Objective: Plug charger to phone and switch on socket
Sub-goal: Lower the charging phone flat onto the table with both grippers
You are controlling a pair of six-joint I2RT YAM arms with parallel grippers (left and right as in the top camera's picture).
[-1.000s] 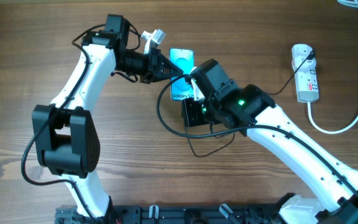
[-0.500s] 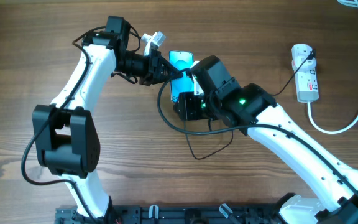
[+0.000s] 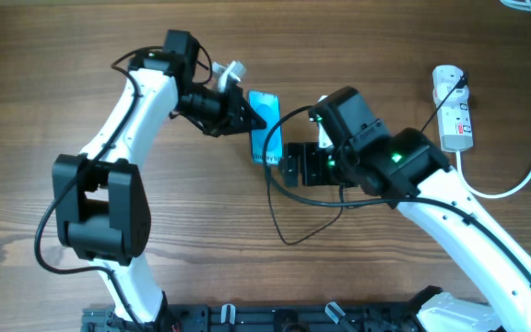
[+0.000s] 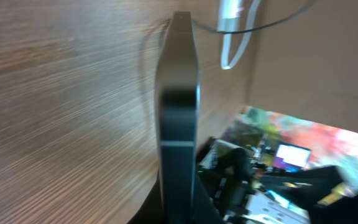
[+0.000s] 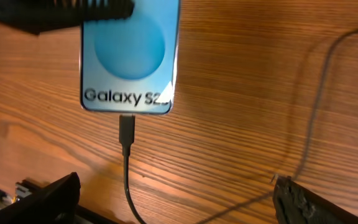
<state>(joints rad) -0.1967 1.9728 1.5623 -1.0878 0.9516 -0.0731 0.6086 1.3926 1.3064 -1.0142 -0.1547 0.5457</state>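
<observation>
Charger plug (image 5: 127, 127) sits in the port at the lettered end of the phone (image 5: 129, 56), straight ahead of the right gripper (image 3: 290, 164). The thin black cable of the charger (image 5: 127, 180) runs back from it between that gripper's fingers (image 5: 45, 198). Those fingers stand wide apart, one on each side of the cable, and touch neither the cable nor the phone.

The left gripper (image 3: 250, 117) is clamped on the phone's far end, opposite the plug, and holds it mostly flat, at a tilt. The bright screen faces up. In the left wrist view the phone shows edge-on, running straight out from the gripper over the wooden table (image 3: 44, 55). Whether its lower edge touches the wood cannot be told.

From the plug the cable drops in a loose loop on the table below the right gripper, then passes under that arm.

The socket (image 3: 454, 111) lies well away, out beyond the right arm's far side, with a thick white cable (image 3: 510, 189) curving beside it.
</observation>
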